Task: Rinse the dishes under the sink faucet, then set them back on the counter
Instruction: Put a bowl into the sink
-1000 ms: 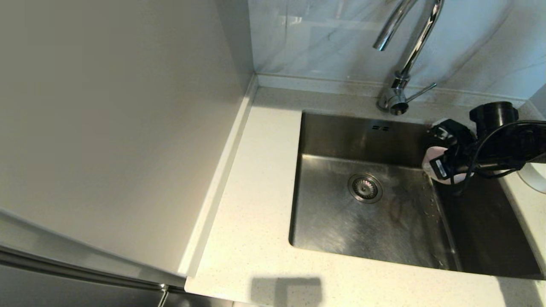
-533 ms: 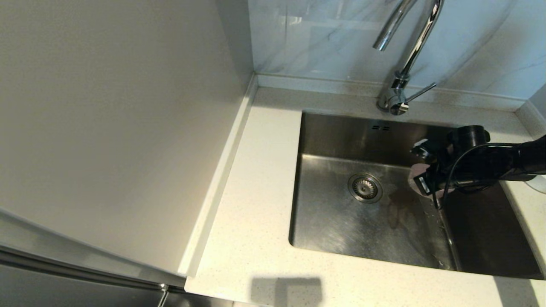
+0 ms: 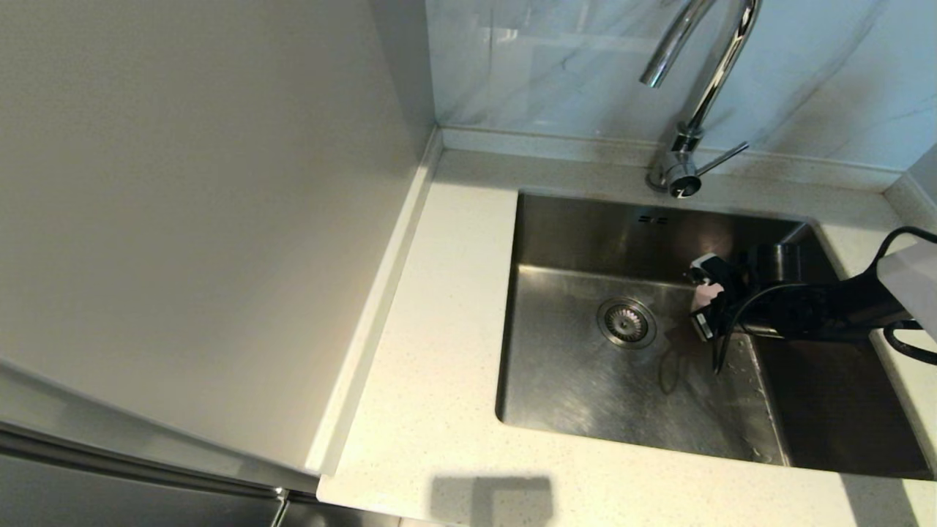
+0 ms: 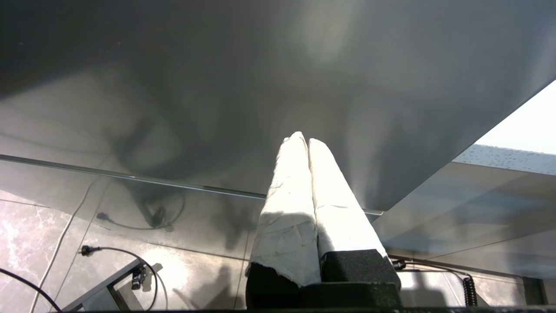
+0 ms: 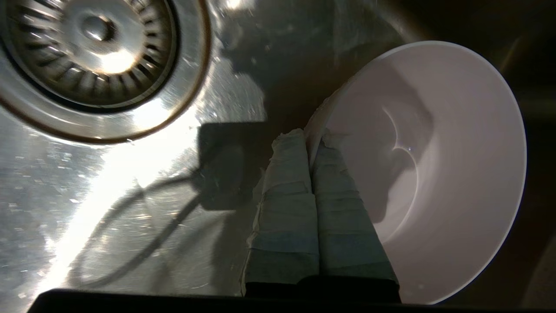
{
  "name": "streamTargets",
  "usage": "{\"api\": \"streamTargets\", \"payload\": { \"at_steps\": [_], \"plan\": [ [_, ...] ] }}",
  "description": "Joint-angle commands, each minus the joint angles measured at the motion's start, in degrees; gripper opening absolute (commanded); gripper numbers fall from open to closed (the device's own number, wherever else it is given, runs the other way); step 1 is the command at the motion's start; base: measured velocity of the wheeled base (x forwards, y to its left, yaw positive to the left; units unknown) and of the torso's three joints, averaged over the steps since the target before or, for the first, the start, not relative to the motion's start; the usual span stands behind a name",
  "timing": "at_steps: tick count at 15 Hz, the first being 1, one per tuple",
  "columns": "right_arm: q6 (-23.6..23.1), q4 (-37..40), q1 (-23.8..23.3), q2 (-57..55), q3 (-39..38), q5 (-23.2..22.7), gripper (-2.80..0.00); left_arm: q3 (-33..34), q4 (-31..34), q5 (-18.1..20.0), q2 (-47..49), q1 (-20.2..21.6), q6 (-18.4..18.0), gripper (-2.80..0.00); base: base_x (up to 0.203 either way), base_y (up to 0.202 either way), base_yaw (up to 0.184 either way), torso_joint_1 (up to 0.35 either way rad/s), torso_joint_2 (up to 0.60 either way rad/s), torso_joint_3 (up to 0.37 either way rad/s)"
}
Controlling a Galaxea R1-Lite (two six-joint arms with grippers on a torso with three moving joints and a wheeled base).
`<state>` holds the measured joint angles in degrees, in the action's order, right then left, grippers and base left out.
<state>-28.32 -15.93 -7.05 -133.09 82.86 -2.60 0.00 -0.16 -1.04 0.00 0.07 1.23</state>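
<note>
Right tool [image 5: 309, 139] pinches smooth round pink bowl [image 5: 438, 174] over brushed-steel sink [image 3: 585, 395].

Kitchen: sink [image 3: 585, 395], faucet [image 3: 695, 95], counter [image 3: 439, 329].

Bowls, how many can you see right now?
1. A pale pink bowl is pinched by its rim in the right pincer, down inside the sink beside the drain strainer. Others may sit out of view.
</note>
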Motion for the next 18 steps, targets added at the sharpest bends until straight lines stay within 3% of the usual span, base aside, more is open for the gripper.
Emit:
{"api": "streamTargets", "payload": {
  "at_steps": [1, 2, 8, 12, 15, 18],
  "plan": [
    [-0.2, -1.2, 0.0, -1.8, 0.1, 0.5, -2.8, 0.0, 0.0, 0.0, -0.2, 0.0, 0.0, -2.8, 0.0, 0.0, 0.0, 0.0, 0.0, 0.0],
    [-0.2, -2.5, 0.0, -2.1, 0.2, 0.8, 0.0, 0.0, 0.0, 0.0, -0.2, 0.0, 0.0, -2.8, 0.0, 0.0, 0.0, 0.0, 0.0, 0.0],
    [1.6, -2.4, 0.0, 4.9, -1.3, 0.8, 0.0, 0.0, 0.0, 0.0, -0.2, 0.0, 0.0, -2.8, 0.0, 0.0, 0.0, 0.0, 0.0, 0.0],
    [3.5, 0.7, -0.4, 24.1, -6.1, -0.8, 0.0, 0.0, 0.0, 0.0, -0.2, 0.0, 0.0, -2.8, 0.0, 0.0, 0.0, 0.0, 0.0, 0.0],
    [2.3, 14.6, -5.3, 37.0, -6.8, -1.8, 0.0, 0.0, 0.0, 0.0, -0.2, 0.0, 0.0, -2.8, 0.0, 0.0, 0.0, 0.0, 0.0, 0.0],
    [-3.3, 34.1, -11.9, 38.1, 4.0, -1.3, 0.0, 0.0, 0.0, 0.0, -0.2, 0.0, 0.0, -2.8, 0.0, 0.0, 0.0, 0.0, 0.0, 0.0]
  ]
}}
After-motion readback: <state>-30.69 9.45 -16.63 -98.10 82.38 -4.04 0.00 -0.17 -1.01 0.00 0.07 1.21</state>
